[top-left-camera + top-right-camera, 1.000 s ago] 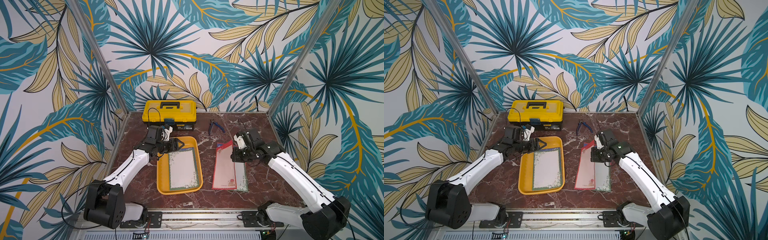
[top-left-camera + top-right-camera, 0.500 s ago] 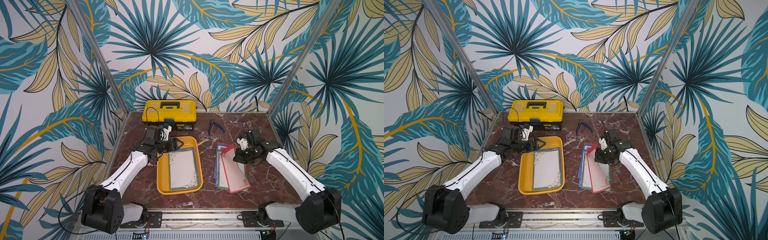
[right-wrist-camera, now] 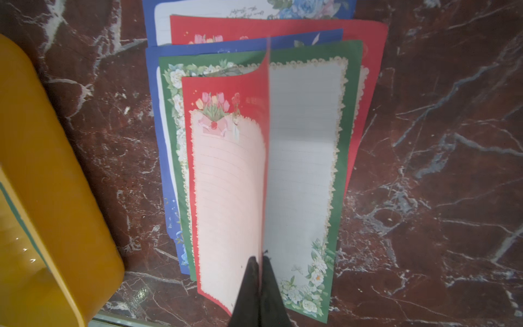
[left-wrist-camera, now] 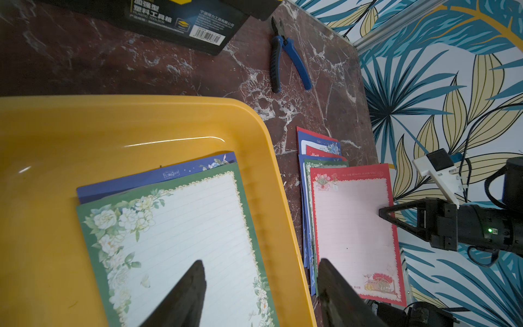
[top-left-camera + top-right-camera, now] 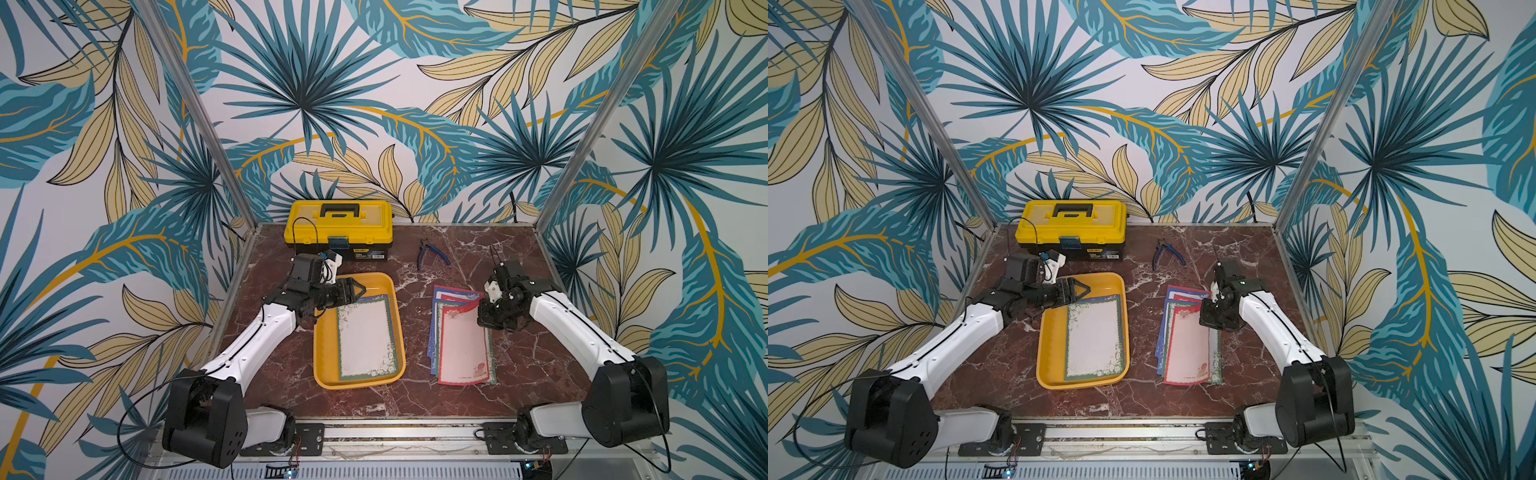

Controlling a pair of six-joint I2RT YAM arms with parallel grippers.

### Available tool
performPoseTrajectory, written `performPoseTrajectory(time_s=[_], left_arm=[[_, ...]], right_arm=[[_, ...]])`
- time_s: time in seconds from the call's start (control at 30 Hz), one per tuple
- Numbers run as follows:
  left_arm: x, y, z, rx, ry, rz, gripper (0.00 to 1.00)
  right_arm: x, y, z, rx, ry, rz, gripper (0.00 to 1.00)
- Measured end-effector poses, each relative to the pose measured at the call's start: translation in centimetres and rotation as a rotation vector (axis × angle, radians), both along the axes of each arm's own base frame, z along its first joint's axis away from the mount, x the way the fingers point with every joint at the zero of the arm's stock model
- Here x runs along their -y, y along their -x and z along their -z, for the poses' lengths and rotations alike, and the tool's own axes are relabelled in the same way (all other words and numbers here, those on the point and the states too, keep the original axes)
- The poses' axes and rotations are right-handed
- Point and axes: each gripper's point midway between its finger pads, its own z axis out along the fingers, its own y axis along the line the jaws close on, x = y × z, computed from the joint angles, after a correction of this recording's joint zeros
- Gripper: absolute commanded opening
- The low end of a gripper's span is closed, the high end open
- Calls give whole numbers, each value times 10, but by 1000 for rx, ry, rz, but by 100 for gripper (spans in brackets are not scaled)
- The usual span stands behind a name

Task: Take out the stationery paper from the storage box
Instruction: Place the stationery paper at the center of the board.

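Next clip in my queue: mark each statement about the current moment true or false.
1. The storage box holds a green-bordered sheet over a blue sheet. True.
2. The right gripper is open and empty. False: it is shut on the red-bordered sheet's edge.
3. The left gripper grips the green-bordered sheet. False: its jaws are open, holding nothing.
4. The blue-handled pliers lie on the table. True.
5. The toolbox lid is raised. False: the lid is shut.
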Motion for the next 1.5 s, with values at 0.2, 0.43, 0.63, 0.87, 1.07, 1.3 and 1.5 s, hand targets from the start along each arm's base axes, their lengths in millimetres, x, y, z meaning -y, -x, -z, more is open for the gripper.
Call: performPoseTrajectory(time_s=[0.2, 0.43, 0.63, 0.87, 1.07, 1.3, 1.5], left_arm=[[-9, 0, 10, -22, -45, -35, 64], [-19, 2, 28, -76, -106, -70, 64], [-29, 6, 44, -133, -169, -107, 64], [-40, 9, 64, -202, -252, -142, 64], [-41, 13, 85, -258, -353, -146, 64], [-40, 24, 112, -335, -439, -126, 64], [-39, 30, 129, -398, -451, -112, 63]], right_arm=[[11, -5, 12, -21, 52, 11, 12], [27, -9, 18, -23, 143, 31, 40], [49, -13, 15, -2, 255, 72, 65], [53, -23, -22, 101, 298, 103, 65], [-3, -29, -51, 201, 257, -19, 64], [-78, -26, -53, 221, 157, -164, 62], [-123, -22, -32, 174, 103, -238, 61]])
